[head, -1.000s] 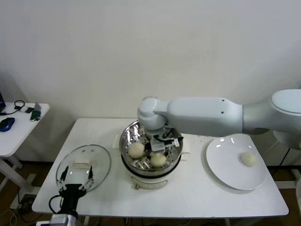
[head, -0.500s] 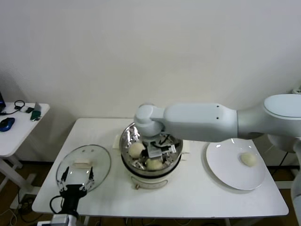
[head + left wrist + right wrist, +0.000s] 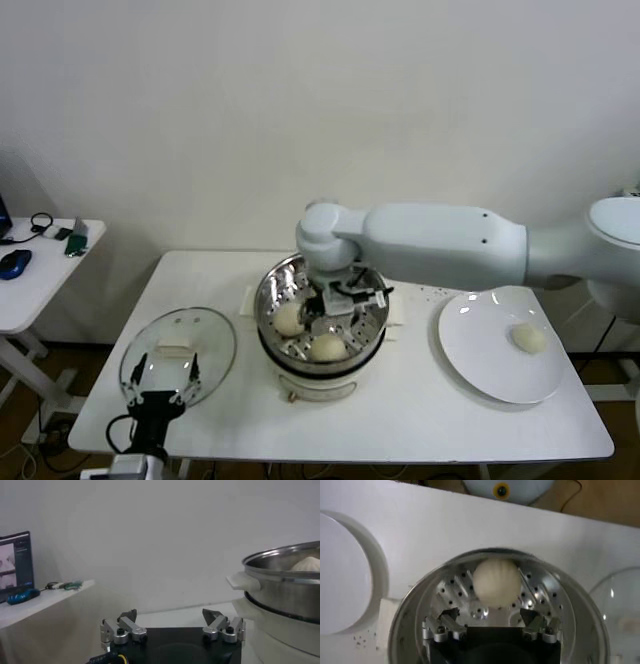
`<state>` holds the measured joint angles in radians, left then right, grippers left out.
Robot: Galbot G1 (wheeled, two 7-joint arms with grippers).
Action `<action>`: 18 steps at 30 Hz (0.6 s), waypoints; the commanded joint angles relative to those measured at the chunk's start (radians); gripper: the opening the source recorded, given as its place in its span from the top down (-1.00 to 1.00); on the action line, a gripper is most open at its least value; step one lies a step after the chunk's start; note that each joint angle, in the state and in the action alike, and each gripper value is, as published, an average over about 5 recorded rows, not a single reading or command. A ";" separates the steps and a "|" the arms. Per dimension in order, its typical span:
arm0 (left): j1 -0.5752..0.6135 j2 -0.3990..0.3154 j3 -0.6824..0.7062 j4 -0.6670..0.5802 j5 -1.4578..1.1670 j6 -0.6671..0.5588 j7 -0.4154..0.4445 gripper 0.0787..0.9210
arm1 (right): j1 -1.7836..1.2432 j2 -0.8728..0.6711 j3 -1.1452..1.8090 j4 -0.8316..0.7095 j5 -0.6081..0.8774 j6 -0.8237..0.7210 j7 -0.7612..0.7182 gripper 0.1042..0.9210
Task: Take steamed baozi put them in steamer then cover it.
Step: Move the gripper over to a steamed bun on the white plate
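The steamer (image 3: 262, 300) stands at the table's middle. Two baozi show on its tray, one at the left (image 3: 289, 318) and one at the front (image 3: 328, 347). My right gripper (image 3: 338, 303) hangs open and empty just over the tray, behind the front bun. In the right wrist view the gripper (image 3: 490, 615) is open, with that bun (image 3: 496, 582) just beyond its fingertips on the perforated tray (image 3: 540, 592). One more baozi (image 3: 528, 339) lies on the white plate (image 3: 480, 350). The glass cover (image 3: 178, 352) lies on the table at the left. My left gripper (image 3: 160, 396) is parked open at its near edge.
A white side table (image 3: 40, 285) with a mouse and cables stands at the far left. The left wrist view shows the open left gripper (image 3: 169, 615) and the steamer's side (image 3: 285, 587) with its white handle. My right arm spans from the right over the table to the pot.
My right gripper dipped into the steamer with a bun, opened and let it go at the tray's front, then rose a little. The left arm has not moved.
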<state>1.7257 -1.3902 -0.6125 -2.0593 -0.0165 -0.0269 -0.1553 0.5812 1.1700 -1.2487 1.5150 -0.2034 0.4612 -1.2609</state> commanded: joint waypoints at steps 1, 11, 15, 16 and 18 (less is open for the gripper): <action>-0.003 0.003 0.005 0.002 0.003 0.001 0.001 -0.77 | 0.045 -0.181 0.090 -0.092 0.044 -0.103 0.089 -0.76; -0.037 0.002 0.023 0.004 0.018 0.006 0.007 -0.77 | 0.094 -0.502 -0.086 -0.196 0.329 -0.472 0.256 -0.76; -0.051 0.002 0.027 0.005 0.014 0.009 0.006 -0.77 | 0.049 -0.605 -0.089 -0.251 0.340 -0.490 0.218 -0.76; -0.052 0.003 0.028 0.006 0.014 0.009 0.006 -0.77 | 0.033 -0.628 -0.085 -0.264 0.326 -0.492 0.219 -0.76; -0.053 0.004 0.030 0.005 0.017 0.009 0.006 -0.77 | -0.008 -0.673 -0.065 -0.288 0.282 -0.492 0.223 -0.76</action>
<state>1.6853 -1.3881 -0.5854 -2.0540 -0.0045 -0.0191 -0.1491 0.6239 0.7379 -1.2926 1.3239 0.0270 0.1075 -1.0838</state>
